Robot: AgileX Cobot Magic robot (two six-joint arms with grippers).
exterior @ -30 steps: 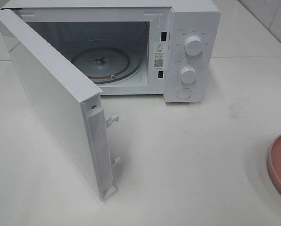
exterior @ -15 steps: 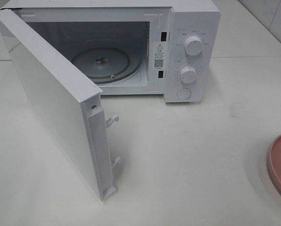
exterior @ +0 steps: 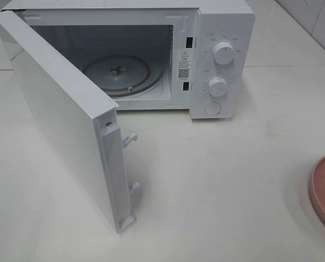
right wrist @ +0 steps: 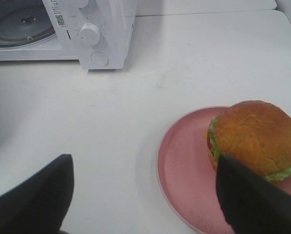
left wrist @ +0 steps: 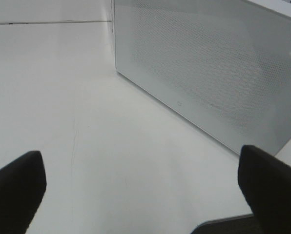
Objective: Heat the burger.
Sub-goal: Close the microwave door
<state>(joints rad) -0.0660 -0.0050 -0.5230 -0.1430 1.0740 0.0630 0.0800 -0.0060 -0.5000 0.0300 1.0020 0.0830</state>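
Observation:
The burger (right wrist: 255, 138), golden-brown bun over green lettuce, sits on a round pink plate (right wrist: 184, 170) in the right wrist view. My right gripper (right wrist: 143, 195) is open and empty, above the table just short of the plate, one finger (right wrist: 248, 200) overlapping the burger's near side. My left gripper (left wrist: 140, 183) is open and empty, facing the outside of the microwave door (left wrist: 199, 73). The white microwave (exterior: 222, 54) stands open with its glass turntable (exterior: 116, 72) bare. Neither gripper shows in the exterior view; the burger is out of that view.
The microwave door (exterior: 64, 114) swings out far to the front left. The plate's edge (exterior: 323, 191) shows at the right border of the exterior view. Two knobs (exterior: 223, 53) and a button are on the microwave's right panel. White tabletop lies between microwave and plate.

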